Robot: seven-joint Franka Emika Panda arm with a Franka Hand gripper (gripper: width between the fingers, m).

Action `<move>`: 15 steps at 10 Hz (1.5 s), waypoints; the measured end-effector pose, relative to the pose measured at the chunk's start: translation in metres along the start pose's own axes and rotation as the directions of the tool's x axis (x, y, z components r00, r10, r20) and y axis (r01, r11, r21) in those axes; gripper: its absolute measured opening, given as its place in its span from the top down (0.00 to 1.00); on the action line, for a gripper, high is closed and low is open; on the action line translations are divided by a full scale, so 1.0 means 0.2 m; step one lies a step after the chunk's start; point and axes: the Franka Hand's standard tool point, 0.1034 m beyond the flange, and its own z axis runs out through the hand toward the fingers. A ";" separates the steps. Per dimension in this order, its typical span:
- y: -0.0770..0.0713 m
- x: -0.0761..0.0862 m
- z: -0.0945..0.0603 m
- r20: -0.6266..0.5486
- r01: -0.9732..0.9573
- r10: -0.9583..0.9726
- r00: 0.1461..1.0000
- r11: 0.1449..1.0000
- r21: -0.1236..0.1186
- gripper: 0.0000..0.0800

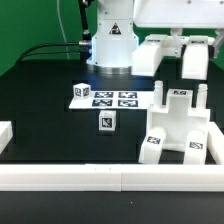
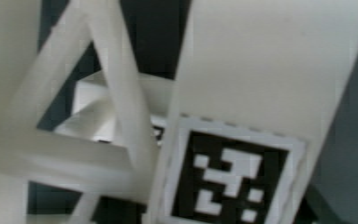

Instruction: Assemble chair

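Observation:
The part-built chair [image 1: 176, 126], white with posts sticking up and tags on its front, stands at the exterior view's right near the front rail. A small tagged cube [image 1: 106, 122] lies loose to its left, and another [image 1: 80, 93] sits by the marker board [image 1: 112, 98]. My gripper [image 1: 175, 46] hangs at the back right among white chair pieces [image 1: 197, 57]. In the wrist view a white slab [image 2: 247, 90] with a tag [image 2: 234, 176] fills the space at the jaws, with slanted white bars [image 2: 114, 95] beside it. The fingers themselves are hidden; they appear shut on this piece.
A long white border rail [image 1: 110, 179] runs along the front, with a short section [image 1: 5, 137] at the exterior view's left. The robot base [image 1: 111, 45] stands at the back centre with cables beside it. The white block [image 1: 150, 55] right of the base is part of the piece held up in my gripper.

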 end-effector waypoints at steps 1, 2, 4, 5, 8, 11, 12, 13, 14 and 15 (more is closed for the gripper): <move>-0.01 0.00 0.02 0.003 -0.007 0.007 1.000 1.000 0.001 0.60; -0.01 -0.01 0.03 0.004 -0.022 0.022 1.000 1.000 -0.001 0.60; -0.03 -0.04 0.08 -0.001 -0.074 0.074 0.997 0.997 -0.001 0.60; -0.03 -0.04 0.11 -0.002 -0.085 0.085 0.996 0.996 -0.004 0.60; -0.04 -0.01 0.14 -0.029 -0.080 0.080 0.996 0.997 -0.004 0.60; -0.05 0.02 0.14 -0.049 -0.077 0.076 0.996 0.997 -0.002 0.60; -0.05 0.02 0.14 -0.049 -0.076 0.076 0.996 0.997 -0.002 0.60; -0.05 0.03 0.14 -0.050 -0.077 0.077 0.996 0.997 -0.003 0.60; -0.04 0.03 0.16 -0.048 -0.079 0.079 0.996 0.997 -0.006 0.60; -0.03 0.02 0.19 -0.044 -0.080 0.080 0.996 0.997 -0.011 0.60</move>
